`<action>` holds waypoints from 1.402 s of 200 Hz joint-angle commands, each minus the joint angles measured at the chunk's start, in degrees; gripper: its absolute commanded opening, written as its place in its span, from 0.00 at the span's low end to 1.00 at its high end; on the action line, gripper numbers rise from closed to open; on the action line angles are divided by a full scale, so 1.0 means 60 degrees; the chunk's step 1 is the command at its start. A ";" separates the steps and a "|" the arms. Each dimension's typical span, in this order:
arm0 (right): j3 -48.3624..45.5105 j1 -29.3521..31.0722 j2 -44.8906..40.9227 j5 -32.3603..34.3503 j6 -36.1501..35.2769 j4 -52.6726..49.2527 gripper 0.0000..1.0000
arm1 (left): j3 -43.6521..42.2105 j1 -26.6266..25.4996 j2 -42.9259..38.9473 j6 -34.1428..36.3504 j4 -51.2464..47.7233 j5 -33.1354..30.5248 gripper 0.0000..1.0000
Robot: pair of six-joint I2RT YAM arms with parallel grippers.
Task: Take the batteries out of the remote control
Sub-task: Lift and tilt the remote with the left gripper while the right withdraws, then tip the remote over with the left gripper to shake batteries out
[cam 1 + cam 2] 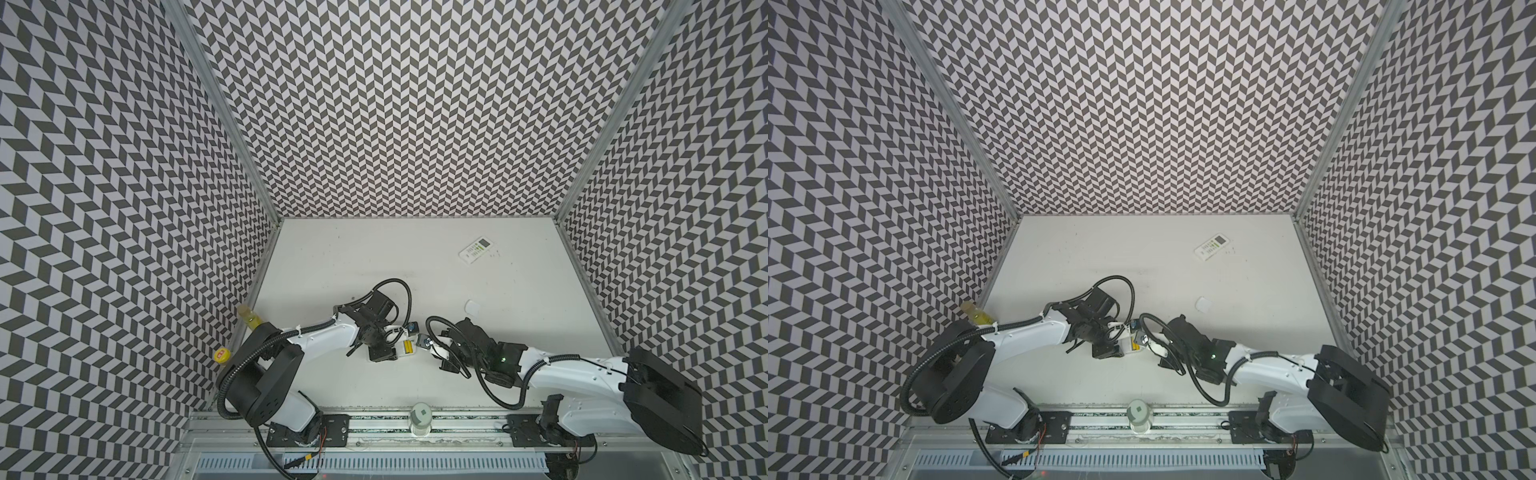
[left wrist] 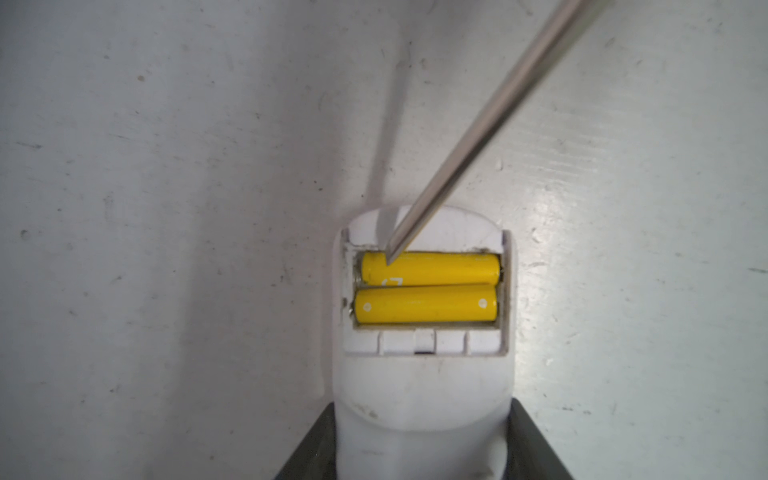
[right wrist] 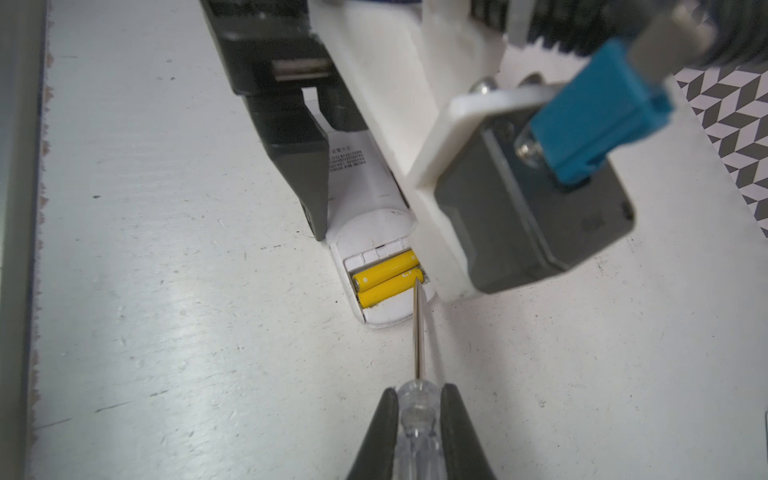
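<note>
In the left wrist view, the left pincer (image 2: 419,449) clamps the remote control (image 2: 419,395) by its two long sides, back upward, flat on the surface (image 2: 166,208). The cover is off, and the batteries (image 2: 428,303), two yellow cells, lie side by side across the open bay. The screwdriver (image 2: 478,133) slants in, and its tip appears to touch one end of the cell nearer the remote's rounded end.

Treat these cells as light, rigid and smooth. They probably sit snugly against the end contacts, so expect one to pop free suddenly and then roll. Lever at the end, in the gap by the bay wall, not on the wrapper. Once a cell is raised, grip it across its middle.

In the right wrist view, the right pincer (image 3: 419,419) is closed on the screwdriver's clear handle, with the thin shaft pointing ahead to the bay. The handle looks slick, so it may twist under side load. The left wrist camera hangs just above the remote and hides one corner of the bay.

In both top views, the arms meet near the front middle of the surface, and the yellow cells show between them. A second remote (image 1: 478,249) lies face up well apart at the back. A small white piece (image 1: 473,308), possibly the cover, lies between that remote and the arms.
</note>
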 commanded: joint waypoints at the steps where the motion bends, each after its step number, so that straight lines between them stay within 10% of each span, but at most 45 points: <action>1: 0.0021 0.0004 -0.0666 -0.0007 0.0111 0.0389 0.00 | 0.0336 -0.0051 -0.0022 -0.0373 0.0184 0.0195 0.19; 129: -0.0811 -0.1417 -0.5040 0.2763 0.3640 -0.0462 0.00 | 0.3033 0.0373 0.2091 -0.7009 0.1013 0.4772 0.00; 203: -0.0866 -0.1447 -0.4300 0.2810 0.3689 -0.0719 0.00 | 0.1594 0.1540 0.3345 -1.3273 0.6066 0.9209 0.00; 280: -0.0555 -0.1447 -0.3088 0.1938 0.3324 -0.0927 0.00 | 0.1321 0.1582 0.4432 -1.4970 0.7782 0.9976 0.00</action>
